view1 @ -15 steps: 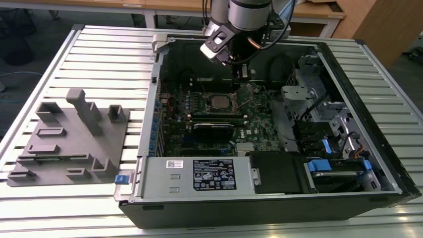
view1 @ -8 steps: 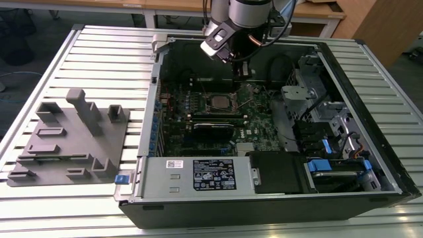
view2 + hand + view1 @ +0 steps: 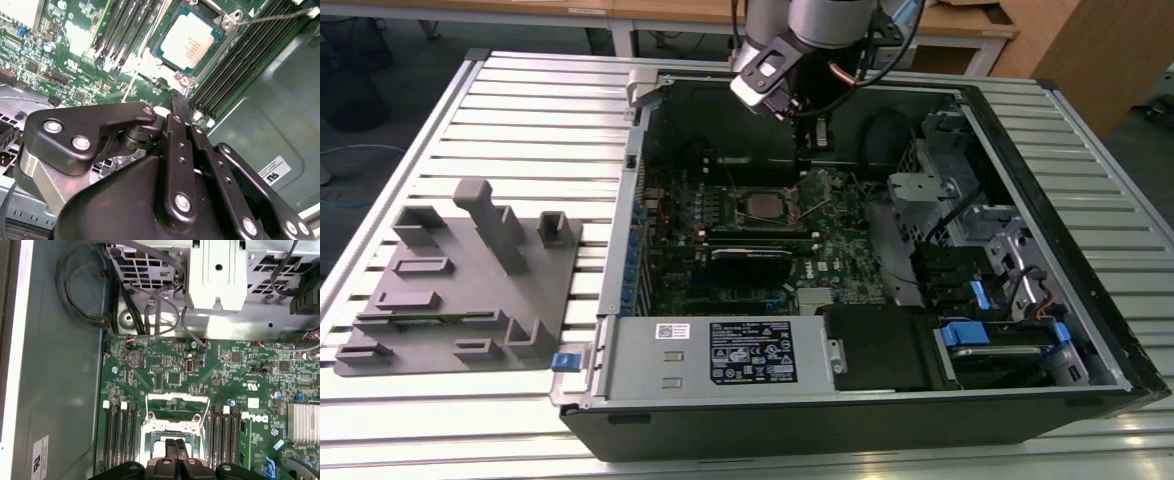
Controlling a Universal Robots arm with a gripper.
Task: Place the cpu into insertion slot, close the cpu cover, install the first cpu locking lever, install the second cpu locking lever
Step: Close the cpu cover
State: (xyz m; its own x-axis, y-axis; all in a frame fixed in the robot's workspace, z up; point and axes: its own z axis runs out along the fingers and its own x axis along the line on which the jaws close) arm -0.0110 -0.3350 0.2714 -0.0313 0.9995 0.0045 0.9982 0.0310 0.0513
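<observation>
1. Well, the cpu (image 3: 189, 40) lies flat in the insertion slot (image 3: 212, 50), pale metal top up, so I judge the placing done. The exterior view puts it mid-motherboard (image 3: 834, 240), inside the open case (image 3: 854, 420) on the desk (image 3: 520, 90).
2. My fingers (image 3: 175, 449) are clenched together with nothing between them (both wrist views agree). They hang at the socket's near edge, and I cannot tell whether the tips touch it.
3. The cpu cover (image 3: 175, 398) looks swung back beyond the socket, with green board showing through its opening. As I read it, closing the cover is the step in hand.
4. That move, I judge, calls for a push with clenched tips on the frame's raised edge. It has to swing over the chip without scraping the chip's top.
5. A thin wire lever (image 3: 270, 17) stands free beside the socket and looks unlatched. I can't make out the other one.
</observation>
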